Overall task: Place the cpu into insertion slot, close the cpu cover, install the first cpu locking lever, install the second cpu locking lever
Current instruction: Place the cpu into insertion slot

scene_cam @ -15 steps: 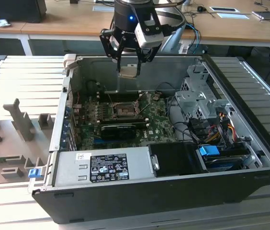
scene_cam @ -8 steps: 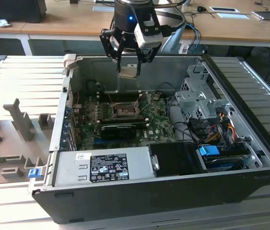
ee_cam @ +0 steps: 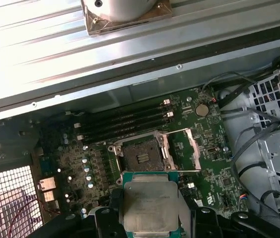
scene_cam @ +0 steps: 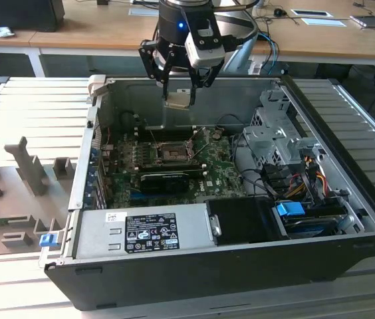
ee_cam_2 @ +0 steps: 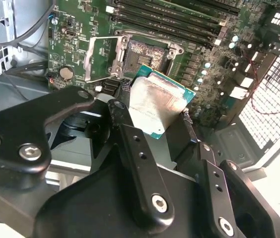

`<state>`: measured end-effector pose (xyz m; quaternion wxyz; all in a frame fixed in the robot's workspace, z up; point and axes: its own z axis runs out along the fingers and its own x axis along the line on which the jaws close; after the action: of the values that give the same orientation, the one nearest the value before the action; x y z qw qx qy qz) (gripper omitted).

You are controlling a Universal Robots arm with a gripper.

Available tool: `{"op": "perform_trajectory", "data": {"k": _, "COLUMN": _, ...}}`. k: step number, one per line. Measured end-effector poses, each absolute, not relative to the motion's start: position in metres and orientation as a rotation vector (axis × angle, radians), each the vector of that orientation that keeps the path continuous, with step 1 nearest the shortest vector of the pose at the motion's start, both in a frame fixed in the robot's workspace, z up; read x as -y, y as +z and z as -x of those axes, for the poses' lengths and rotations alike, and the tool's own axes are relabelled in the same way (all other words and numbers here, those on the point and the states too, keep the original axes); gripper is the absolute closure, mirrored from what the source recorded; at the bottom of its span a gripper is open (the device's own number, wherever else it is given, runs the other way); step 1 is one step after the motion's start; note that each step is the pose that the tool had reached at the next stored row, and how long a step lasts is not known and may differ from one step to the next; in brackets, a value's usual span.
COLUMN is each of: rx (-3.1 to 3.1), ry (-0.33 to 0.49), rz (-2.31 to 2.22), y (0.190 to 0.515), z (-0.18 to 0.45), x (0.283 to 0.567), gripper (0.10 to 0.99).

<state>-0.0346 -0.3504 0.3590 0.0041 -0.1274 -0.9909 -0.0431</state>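
Silver cpu pinched in jaws | above open case | slatted metal table | desks behind

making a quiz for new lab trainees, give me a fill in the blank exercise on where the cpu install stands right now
1. The gripper holds the cpu ____ the motherboard, not touching it.
2. The insertion slot is ____, with no chip in it.
3. The cpu cover is ____, folded back beside the slot.

Missing words: above; empty; open
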Motion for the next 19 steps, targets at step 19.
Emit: {"op": "perform_trajectory", "data": {"k": 19, "rx": 3.087, "ry": -0.135, "rz": 0.541, "y": 0.3584, "z": 0.0346, "x": 0.3504, "gripper": 0.553}}
